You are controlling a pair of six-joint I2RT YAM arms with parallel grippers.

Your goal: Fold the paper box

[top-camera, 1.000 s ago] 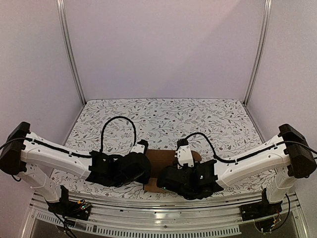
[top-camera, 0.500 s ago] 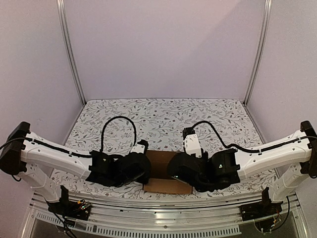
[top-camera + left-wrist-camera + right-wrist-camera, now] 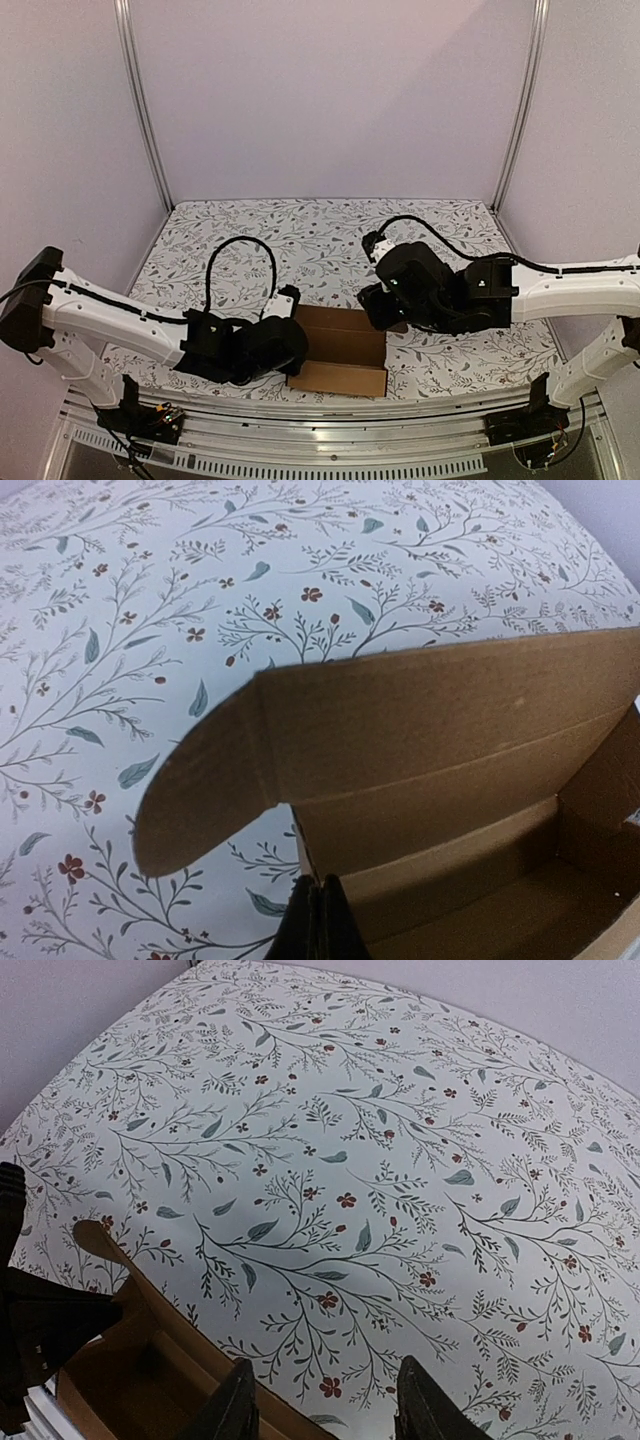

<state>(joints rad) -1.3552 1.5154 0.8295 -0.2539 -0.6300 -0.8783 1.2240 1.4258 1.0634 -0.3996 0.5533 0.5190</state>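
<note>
Paper box [image 3: 340, 350] open-topped, near middle of bench [image 3: 300, 230]; left fingers [image 3: 320, 917] clenched at its left corner; right fingers [image 3: 248, 1410] released, empty, above right end; best: pin left end, fold far panel [image 3: 430, 710] along crease.

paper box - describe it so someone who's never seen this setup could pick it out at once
On the flower-print table, look to the middle of the near edge. The paper box lies there: a small open carton, the only plain brown cardboard on the patterned cloth.
</note>
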